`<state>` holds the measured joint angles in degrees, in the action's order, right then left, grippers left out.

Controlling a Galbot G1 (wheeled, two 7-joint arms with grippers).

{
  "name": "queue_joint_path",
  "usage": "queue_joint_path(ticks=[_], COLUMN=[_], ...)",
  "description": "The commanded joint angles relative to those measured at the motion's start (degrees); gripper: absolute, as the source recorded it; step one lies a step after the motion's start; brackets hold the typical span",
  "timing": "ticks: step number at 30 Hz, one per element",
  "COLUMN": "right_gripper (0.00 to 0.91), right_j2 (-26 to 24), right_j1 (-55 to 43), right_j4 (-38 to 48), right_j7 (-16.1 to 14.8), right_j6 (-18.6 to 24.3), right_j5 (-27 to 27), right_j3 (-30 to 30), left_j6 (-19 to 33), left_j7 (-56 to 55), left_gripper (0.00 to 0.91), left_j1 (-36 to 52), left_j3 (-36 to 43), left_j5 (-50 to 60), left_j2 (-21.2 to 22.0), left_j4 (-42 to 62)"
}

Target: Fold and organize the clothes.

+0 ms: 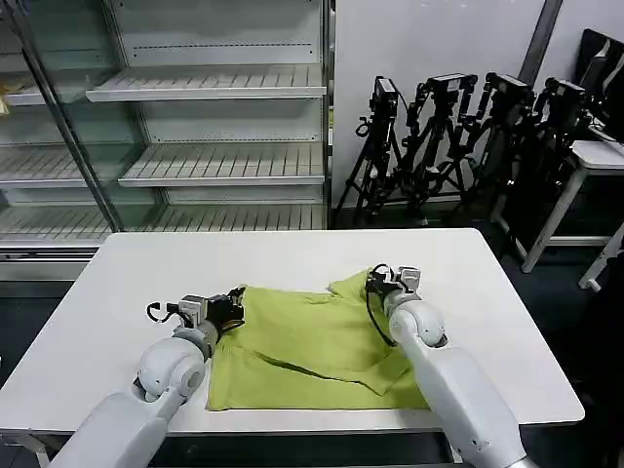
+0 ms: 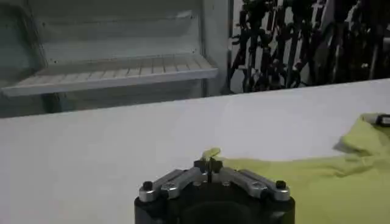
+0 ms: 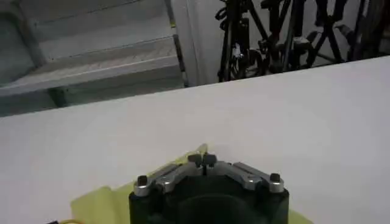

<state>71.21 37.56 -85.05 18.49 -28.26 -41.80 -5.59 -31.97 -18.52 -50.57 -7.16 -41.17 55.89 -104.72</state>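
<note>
While lying rumpled on the white bench (image 1: 127, 283), lime T-shirt (image 1: 302, 341) pinched at both far corners: left tool (image 1: 234, 304) clamped on one, right tool (image 1: 382, 283) clamped on the other.

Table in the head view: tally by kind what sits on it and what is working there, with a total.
T-shirts: 1, a lime T-shirt partly folded on the white table.
Pincers: 2, the left pincer shut on the shirt's far left edge, the right pincer shut on its raised far right corner.
Total: 3
</note>
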Motion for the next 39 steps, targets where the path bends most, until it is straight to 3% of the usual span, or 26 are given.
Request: queue_joint_path(ticks=[1,11,15,22,33,39], right_gripper=[0.000,0.000,0.000,0.000,0.000,0.000], right_j2=[-2.85,-4.82,-6.87,-7.90,-6.42,-5.11], right_j1=[4.80,13.32,20.97,30.64,45.46,50.00], right_j4=[-10.84,-21.62,-26.74,-34.73,-41.94,-41.79], right_j7=[-0.70,-1.79,-3.59,-4.65,-6.77,-7.28], right_j6=[3.93,6.12,8.62,9.05,10.19,10.39], right_j5=[2.23,4.31,7.17,9.90,12.64,15.45], right_j3=[-2.37,-5.82,-8.04,-13.39,-22.36,-22.87], left_j6=[0.17,0.56,0.49,0.65,1.24,1.69], left_j7=[0.60,1.48,2.04,3.29,6.42,8.64], left_gripper=[0.030,0.030,0.030,0.030,0.030,0.030], left_j1=[-3.03,-9.00,-11.71,-16.64,-24.89,-29.10], left_j3=[-1.89,-4.44,-5.67,-7.02,-10.06,-9.53], left_j5=[0.05,2.13,2.20,3.81,9.26,15.19], left_j2=[-1.68,-3.89,-4.90,-6.25,-8.06,-8.39], left_j4=[-5.53,-11.04,-14.26,-18.69,-22.17,-22.03])
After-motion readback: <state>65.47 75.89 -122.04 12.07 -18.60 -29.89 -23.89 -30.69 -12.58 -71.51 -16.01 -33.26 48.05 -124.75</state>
